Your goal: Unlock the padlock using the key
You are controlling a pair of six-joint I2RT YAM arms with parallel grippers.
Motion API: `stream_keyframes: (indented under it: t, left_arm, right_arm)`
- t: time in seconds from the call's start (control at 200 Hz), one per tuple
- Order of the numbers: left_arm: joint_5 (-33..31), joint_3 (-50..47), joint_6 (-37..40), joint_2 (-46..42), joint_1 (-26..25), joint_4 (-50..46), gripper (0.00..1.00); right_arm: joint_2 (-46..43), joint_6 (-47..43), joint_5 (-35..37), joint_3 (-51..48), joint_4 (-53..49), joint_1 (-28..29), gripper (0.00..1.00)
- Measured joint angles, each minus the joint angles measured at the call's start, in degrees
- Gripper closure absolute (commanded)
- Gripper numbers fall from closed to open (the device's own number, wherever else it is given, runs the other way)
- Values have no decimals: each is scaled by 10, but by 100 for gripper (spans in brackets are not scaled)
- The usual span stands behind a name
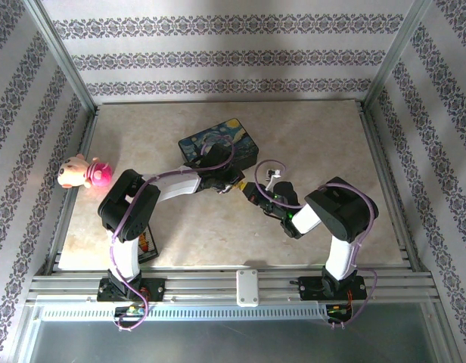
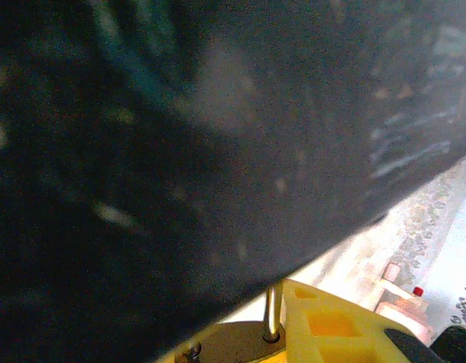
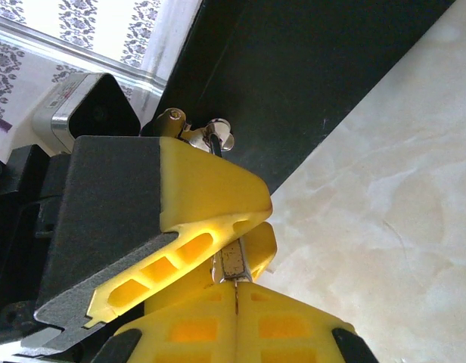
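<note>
The dark starry-night painted box stands at the table's middle back. Its dark side looms close in the left wrist view. Just in front of it my left gripper is shut on the padlock. The brass top and thin silvery shackle show beside a yellow finger. In the right wrist view the left arm's yellow fingers clamp the padlock, and its shackle pokes out above. My right gripper is shut on the key, whose silvery end reaches up between the left fingers.
A pink and cream plush toy lies at the table's left edge. A small dark and orange object sits by the left arm's base. Bare marbled tabletop stretches to the right of the box, bounded by the metal frame.
</note>
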Motion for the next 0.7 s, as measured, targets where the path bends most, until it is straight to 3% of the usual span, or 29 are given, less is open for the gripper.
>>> stream_keyframes:
  t: [0.19,0.295,0.395,0.47,0.52,0.595,0.7]
  left_arm:
    - [-6,1,0,1,3,0,93]
    - [-6,0,0,1,4,1,75]
    - [-6,-2,0,1,4,5,65]
    - [-5,-4,0,0,4,9,63]
    - [3,-7,-2,-3,4,11,55]
    - [16,-9,-5,-7,4,14,53]
    - [27,-15,-8,-10,4,24,42]
  right_arm:
    - [11,0,0,12,0,0,100]
    - [12,0,0,13,0,0,100]
    - [12,0,0,13,0,0,100]
    - [12,0,1,13,0,0,100]
    - [12,0,1,13,0,0,100]
    - [12,0,1,14,0,0,100]
    - [12,1,1,15,0,0,100]
